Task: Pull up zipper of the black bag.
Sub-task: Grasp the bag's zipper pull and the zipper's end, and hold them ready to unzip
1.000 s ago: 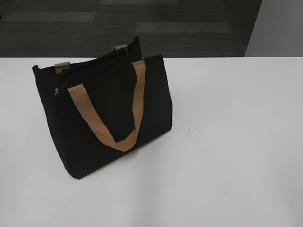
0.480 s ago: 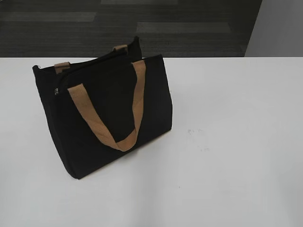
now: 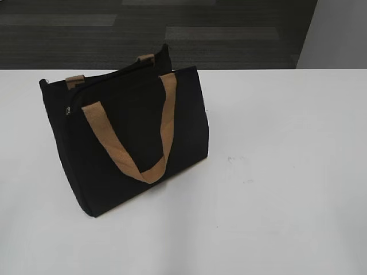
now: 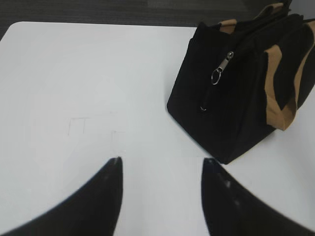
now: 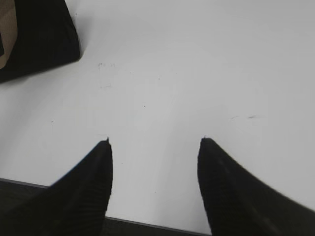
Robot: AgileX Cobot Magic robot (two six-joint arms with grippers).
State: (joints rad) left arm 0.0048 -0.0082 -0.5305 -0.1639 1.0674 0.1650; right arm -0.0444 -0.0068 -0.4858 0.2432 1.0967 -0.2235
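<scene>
Table [image 3: 287,172]: white top filling most of the exterior view; far edge meets a dark carpeted floor [image 3: 172,34]; the right half and the near strip lie bare, apart from faint marks right of the bag.
Black bag [image 3: 132,143]: stands upright on the left half of the table, its far end close to the far edge; bare table on its left, near and right sides.
Strap handles [image 3: 143,166]: tan; one hangs down the near face in a loop, the other shows only as two stubs at the top.
Left gripper [image 4: 161,160]: jaws wide apart, holding nothing, over bare table near the bag's end panel, not touching it.
Right gripper [image 5: 155,140]: jaws wide apart, empty, over the table's near edge, well apart from the bag's corner.
Zipper [image 4: 222,66]: silvery pull with a ring, hanging at the top of the end panel that faces the left gripper.
</scene>
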